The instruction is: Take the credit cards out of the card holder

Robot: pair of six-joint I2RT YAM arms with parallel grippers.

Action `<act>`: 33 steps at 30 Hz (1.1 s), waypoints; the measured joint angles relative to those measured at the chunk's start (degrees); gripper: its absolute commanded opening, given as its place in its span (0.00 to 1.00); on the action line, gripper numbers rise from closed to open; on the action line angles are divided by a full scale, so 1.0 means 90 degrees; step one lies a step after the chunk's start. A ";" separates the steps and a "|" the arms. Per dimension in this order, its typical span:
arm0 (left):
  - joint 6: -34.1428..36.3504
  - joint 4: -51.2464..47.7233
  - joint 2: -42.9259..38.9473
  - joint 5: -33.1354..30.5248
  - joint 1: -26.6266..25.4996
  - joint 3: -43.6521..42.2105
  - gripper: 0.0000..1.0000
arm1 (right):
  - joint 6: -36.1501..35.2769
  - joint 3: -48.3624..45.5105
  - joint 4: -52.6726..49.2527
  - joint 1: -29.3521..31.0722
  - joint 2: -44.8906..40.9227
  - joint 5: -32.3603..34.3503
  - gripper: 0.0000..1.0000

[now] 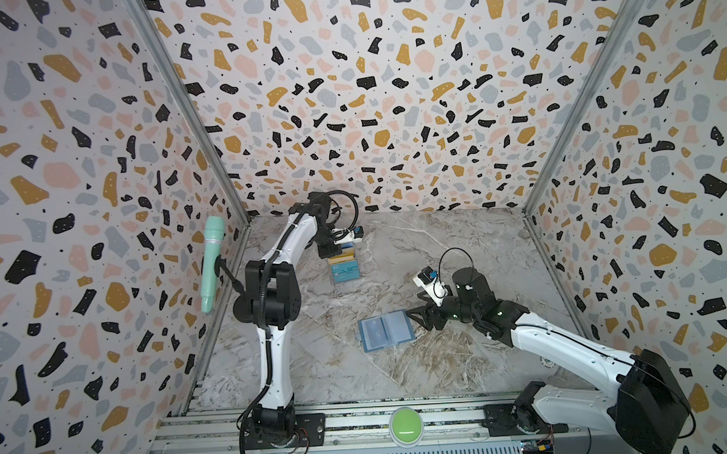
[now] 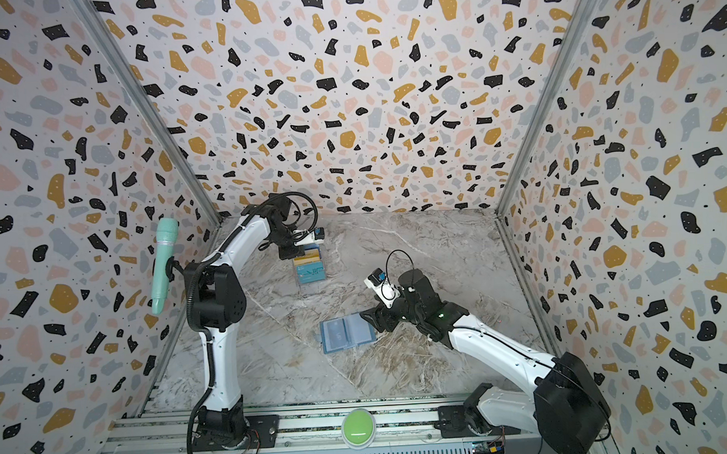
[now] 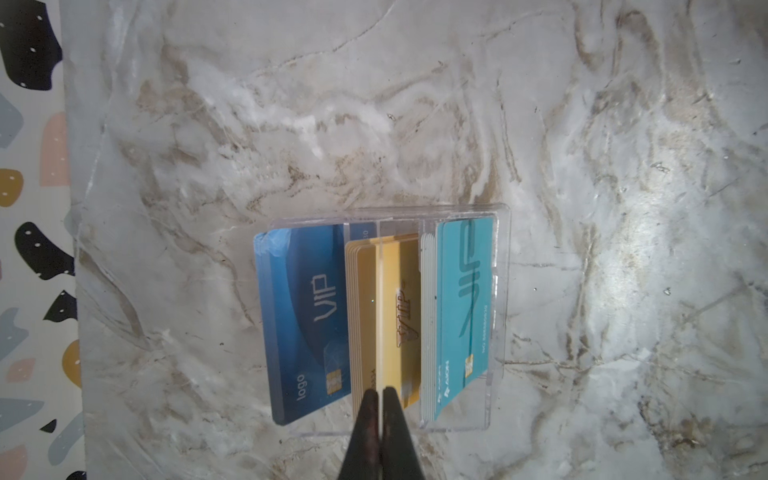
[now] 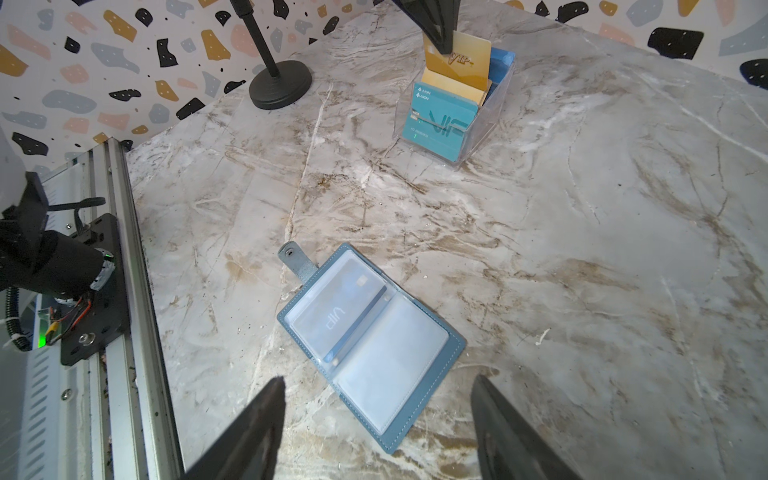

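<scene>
Left gripper point(image 3: 379, 409) pinching a gold card point(image 4: 465, 56) above the clear rack point(image 4: 486, 129)
Right gripper point(image 4: 377, 379) is hovering, jaws spread wide, just beside the card holder point(image 4: 386, 361), which is lying open on the marble table point(image 4: 582, 249), well apart from the rack, a blue card point(image 4: 336, 307) sitting in one sleeve

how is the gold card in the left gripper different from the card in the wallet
The gold card stands upright at the clear rack, pinched at its top by the fingers of the left gripper; the blue card lies flat in the open card holder. The gold card is bare; the blue card sits under a cloudy sleeve. Both read VIP.
</scene>
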 measured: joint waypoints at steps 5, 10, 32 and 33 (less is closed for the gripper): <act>0.0044 0.0000 0.0000 0.0010 0.0036 -0.0027 0.00 | 0.0015 0.0000 0.0000 0.0015 0.0000 -0.0002 0.71; 0.0044 -0.0002 0.0000 0.0015 0.0104 -0.0085 0.00 | 0.0012 0.0000 0.0000 0.0017 0.0000 -0.0005 0.71; 0.0029 0.0121 0.0019 0.0177 0.0131 -0.0175 0.00 | 0.0000 -0.0005 0.0000 0.0022 -0.0073 -0.0034 0.71; 0.0022 0.0138 0.0022 0.0197 0.0131 -0.0182 0.00 | 0.0000 -0.0007 0.0002 0.0024 -0.0080 -0.0034 0.71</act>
